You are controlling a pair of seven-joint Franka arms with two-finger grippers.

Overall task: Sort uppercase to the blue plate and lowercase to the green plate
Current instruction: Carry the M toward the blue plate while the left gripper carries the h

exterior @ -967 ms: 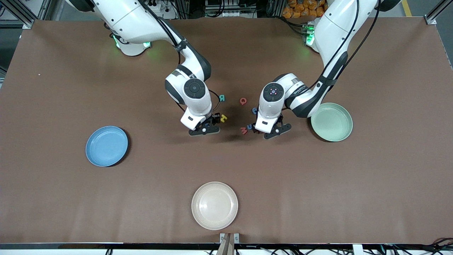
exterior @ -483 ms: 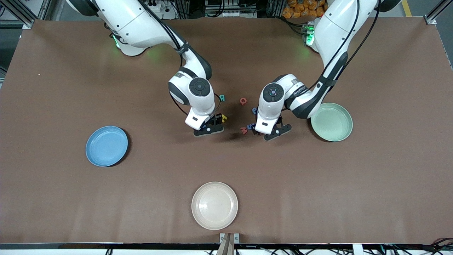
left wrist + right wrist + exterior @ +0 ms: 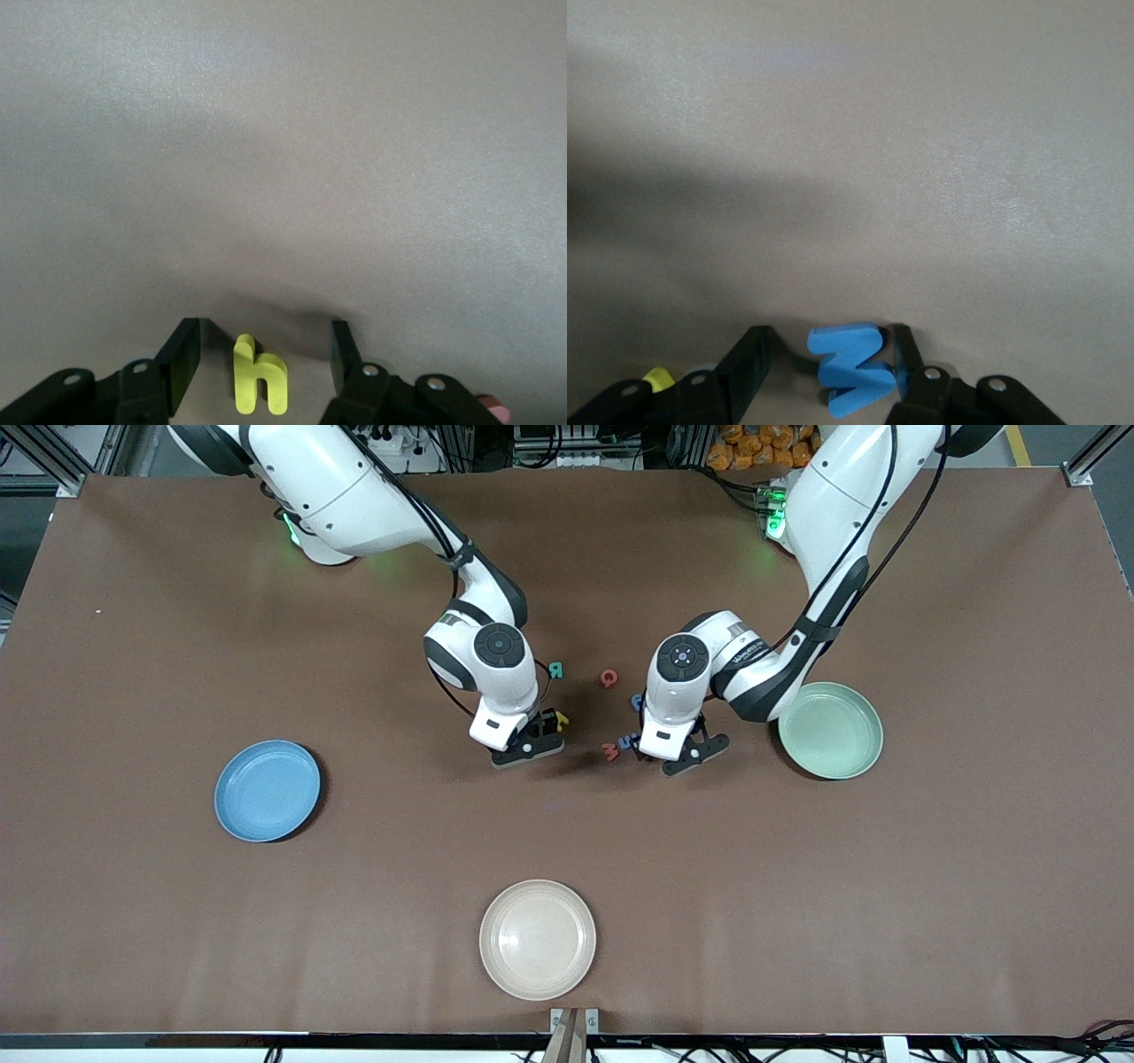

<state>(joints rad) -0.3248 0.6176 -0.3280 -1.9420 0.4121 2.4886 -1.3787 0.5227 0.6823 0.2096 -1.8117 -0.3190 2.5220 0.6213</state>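
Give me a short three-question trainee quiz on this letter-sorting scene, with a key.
1. True or false: the blue plate already holds a letter.
2. Which letter lies between the fingers of the left hand? A) yellow h B) red Q C) teal R
3. Fill in: the blue W between the fingers of the right hand belongs on the ___ plate.

Key: 1 false; the plate is bare. 2 A; it lies on the table with a gap to each finger. 3 blue, because it is uppercase.
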